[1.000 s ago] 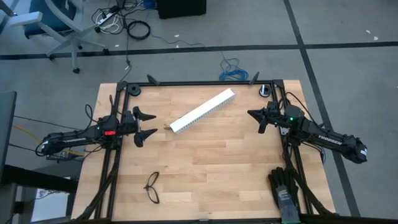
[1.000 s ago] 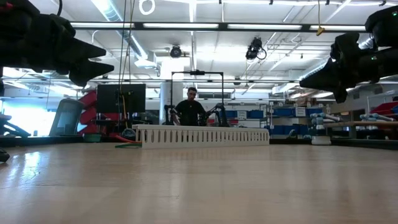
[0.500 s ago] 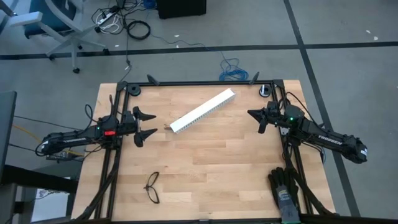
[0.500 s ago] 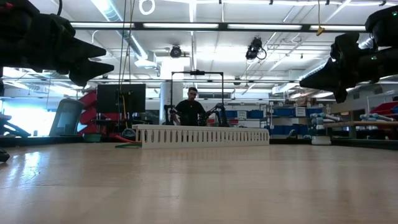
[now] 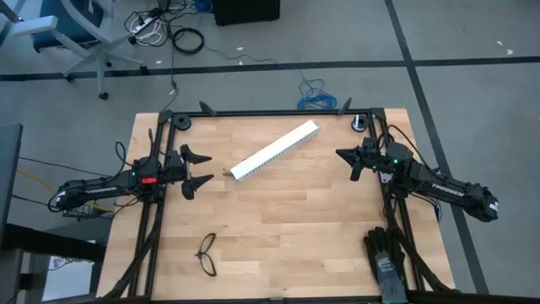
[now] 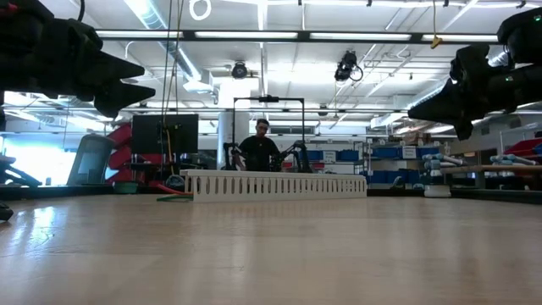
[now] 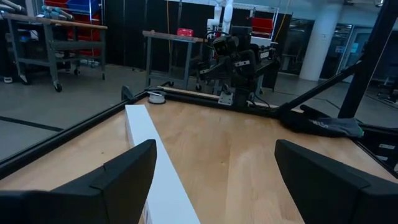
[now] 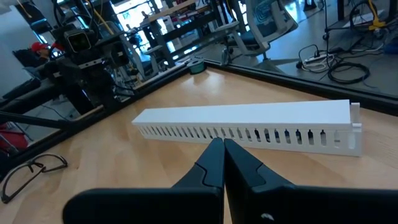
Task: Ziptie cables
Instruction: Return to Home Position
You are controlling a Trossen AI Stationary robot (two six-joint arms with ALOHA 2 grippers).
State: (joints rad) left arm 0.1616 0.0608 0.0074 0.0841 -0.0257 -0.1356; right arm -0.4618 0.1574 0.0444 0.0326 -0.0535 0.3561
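Left to right. My left claw (image 5: 201, 169) hangs above the left edge of the surface (image 5: 287, 228), spread wide and holding nothing, a parked pose that leaves the work free. Toward the front edge lie the glasses (image 5: 207, 255), well apart from everything else. At centre the white duct (image 5: 274, 150) lies on a diagonal with its lid on, its slotted wall turned toward my right arm. Cable ends stick out at the duct's left end; the ziptie shows in no view. I judge the rest shut inside the duct, which would explain why neither claw needs to hold anything. My right claw (image 5: 342, 154) hangs above the right edge, pressed together and empty, pointing at the duct. I judge the job done, with both arms parked facing inward from opposite sides.
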